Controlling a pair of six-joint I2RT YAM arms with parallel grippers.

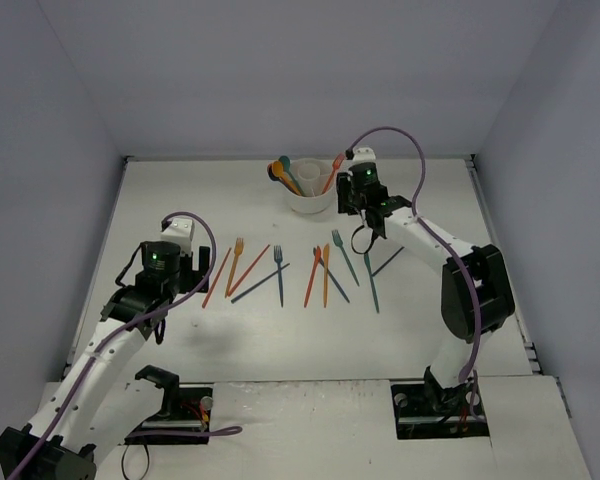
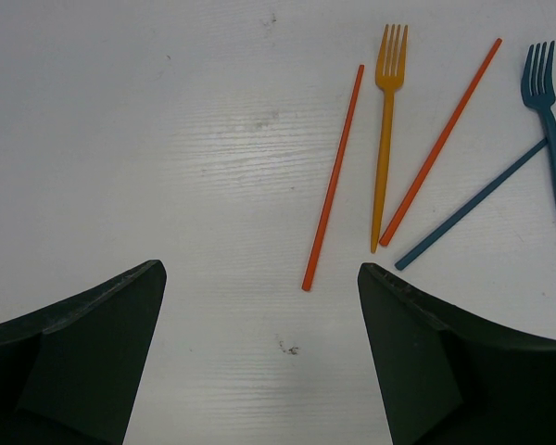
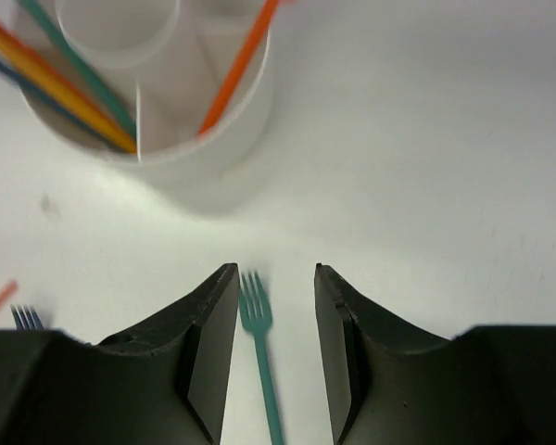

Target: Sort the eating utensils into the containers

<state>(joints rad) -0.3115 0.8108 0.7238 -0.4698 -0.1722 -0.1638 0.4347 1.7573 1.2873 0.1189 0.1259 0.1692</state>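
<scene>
Your left gripper [image 2: 259,269] hangs wide open above the white worktop [image 2: 120,139]; your right gripper [image 3: 275,271], parted and empty, faces the round white divided cup [image 3: 213,159].

Bright, even overhead light casts soft shadows on the white counter [image 1: 180,190]. The right wrist view is blurred, the teal fork [image 3: 253,311] smeared.

This looks like a robot lab, set up as a small test cell. A white desk [image 1: 180,200] is closed in by plain grey walls [image 1: 280,70] on three sides. A left arm [image 1: 110,340] and a right arm [image 1: 475,290] are bolted at its near edge, with purple cables [image 1: 390,130] along them. Coloured plastic utensils [image 1: 279,275] lie spread near one white cup [image 1: 310,200].
</scene>
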